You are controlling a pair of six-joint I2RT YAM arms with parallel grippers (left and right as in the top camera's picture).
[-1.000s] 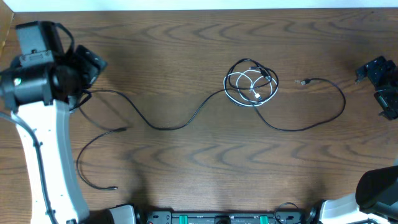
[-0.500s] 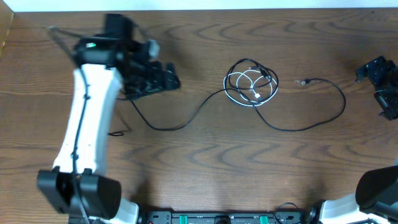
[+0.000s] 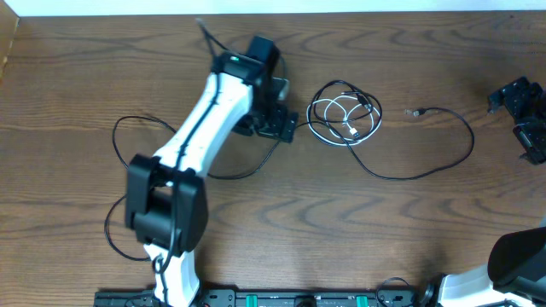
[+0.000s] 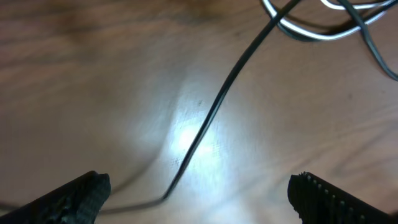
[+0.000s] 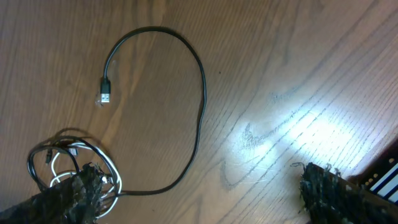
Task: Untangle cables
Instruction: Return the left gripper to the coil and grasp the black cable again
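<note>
Close to the robot, a black cable (image 3: 108,228) curls on the brown bench (image 3: 281,222). Farther out, the left arm (image 3: 205,128) stretches to the middle. The left jaws are wide apart and hold nothing. A black cable lies flat on the bench under them. Just past them sits the tangle (image 3: 344,113), with a white cable (image 4: 314,35) in it. A second black cable (image 3: 472,141) loops from the tangle toward the right jaws, which are also wide apart and hold nothing.

A dark brown wooden table (image 3: 409,222) with wavy grain fills the overhead view, a plain white strip (image 3: 341,7) runs beyond its far edge, and bright glare patches (image 4: 186,134) shine on its surface in both wrist views.
</note>
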